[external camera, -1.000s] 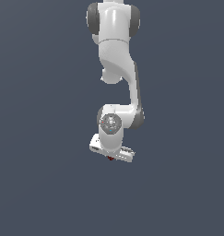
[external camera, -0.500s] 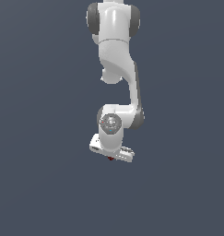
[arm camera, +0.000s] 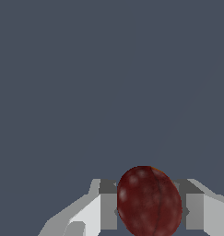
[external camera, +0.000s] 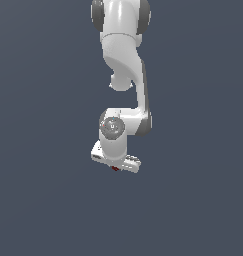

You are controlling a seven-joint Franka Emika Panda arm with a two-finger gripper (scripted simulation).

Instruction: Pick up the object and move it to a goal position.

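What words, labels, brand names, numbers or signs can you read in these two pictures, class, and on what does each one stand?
None can be read in either view.
The white robot arm bears no legible lettering; a faint dark mark on the gripper body is too small and blurred to tell.
The dark red object between the fingers shows only mottled skin, no label.
The grey background is plain.

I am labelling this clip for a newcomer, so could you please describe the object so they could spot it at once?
Find the white robot arm against the plain grey background and follow it down to the gripper at its lower end. The object sits between the jaws: a small, dark red, roundish lump, the only coloured thing against white and grey.
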